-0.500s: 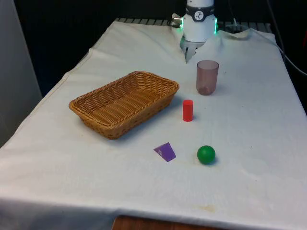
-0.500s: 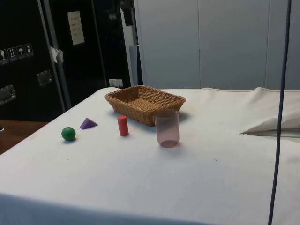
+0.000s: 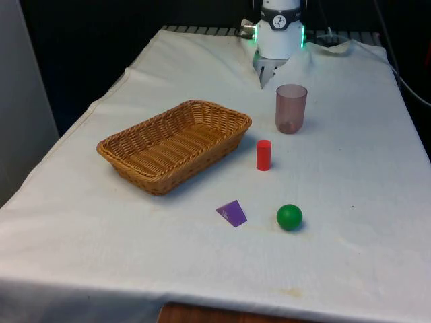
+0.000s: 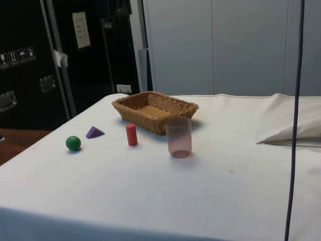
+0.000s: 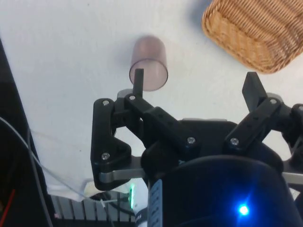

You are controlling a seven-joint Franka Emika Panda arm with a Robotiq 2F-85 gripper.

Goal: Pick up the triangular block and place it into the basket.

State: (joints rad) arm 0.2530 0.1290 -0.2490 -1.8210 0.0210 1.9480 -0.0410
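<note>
Jaws wide apart, holding nothing. My purple block [image 3: 232,213] sits at 9 o'clock of the green ball [image 4: 73,143]. I could bump that ball away.

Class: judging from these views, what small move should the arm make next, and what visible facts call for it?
Probably carry the end effector out toward the purple triangular block. It hangs open and empty near the translucent cup, while the block lies on the cloth between the green ball and the wicker basket, untouched.
</note>
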